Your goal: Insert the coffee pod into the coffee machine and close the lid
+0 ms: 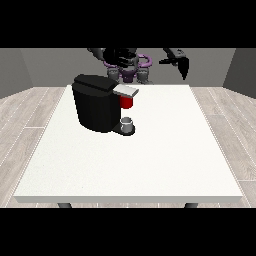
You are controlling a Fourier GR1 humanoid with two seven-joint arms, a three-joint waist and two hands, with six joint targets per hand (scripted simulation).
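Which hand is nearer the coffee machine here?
The robot's right hand, at the view's left, is nearer, raised just behind the coffee machine. The hand at the view's right hangs raised well off to the machine's side.

The black coffee machine (96, 102) stood upright on the table's far left part, grey lid (127, 90) down over its red pod holder (127, 102).

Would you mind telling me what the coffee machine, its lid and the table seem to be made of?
Coffee machine: looks like black plastic, mostly matte, with only faint highlights along its top edge. Lid: pale grey, possibly brushed metal or painted plastic; the look leaves it open. Table: white, matte, finely speckled top, perhaps laminate; no grain shows.
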